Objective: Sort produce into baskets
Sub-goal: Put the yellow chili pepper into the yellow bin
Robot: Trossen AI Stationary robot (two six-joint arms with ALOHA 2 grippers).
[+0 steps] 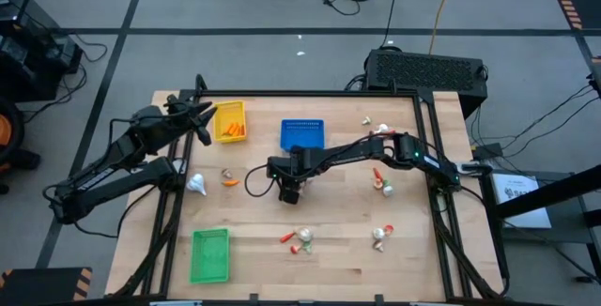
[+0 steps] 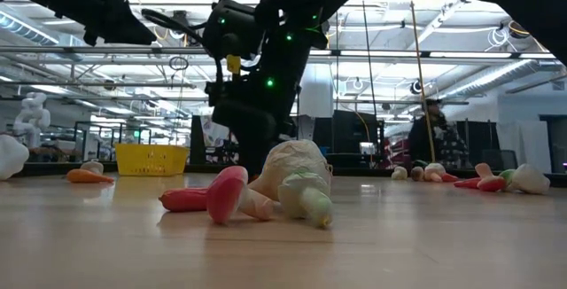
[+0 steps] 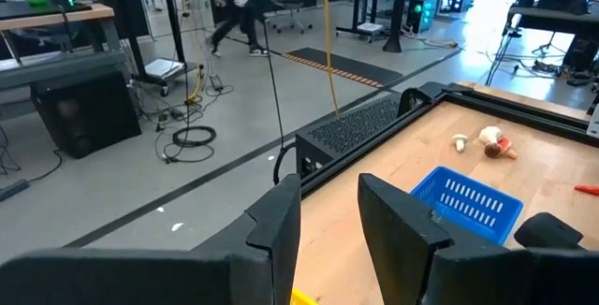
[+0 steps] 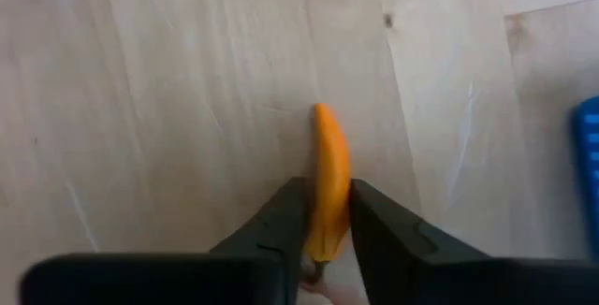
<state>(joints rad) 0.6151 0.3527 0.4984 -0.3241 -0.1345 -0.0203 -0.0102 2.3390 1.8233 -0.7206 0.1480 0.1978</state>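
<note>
**A:** Toy carrot (image 4: 329,179), orange and tapered, lies on the wooden tabletop (image 1: 329,259) near its middle, just this side of the blue basket (image 1: 301,134). Who has it?

**B:** The right tool (image 4: 328,213). Its two dark fingers are closed against the carrot's sides at the thick end, with the tip pointing away.

**A:** How will it handle?

**B:** By its look, light, hard and smooth, so likely to slide or twist out. A hold across the thick middle seems safest.

**A:** And the left tool (image 3: 329,213)?

**B:** Empty, fingers a little apart, hanging over the far-left area above the yellow basket (image 1: 231,121), which already holds orange pieces.
</note>
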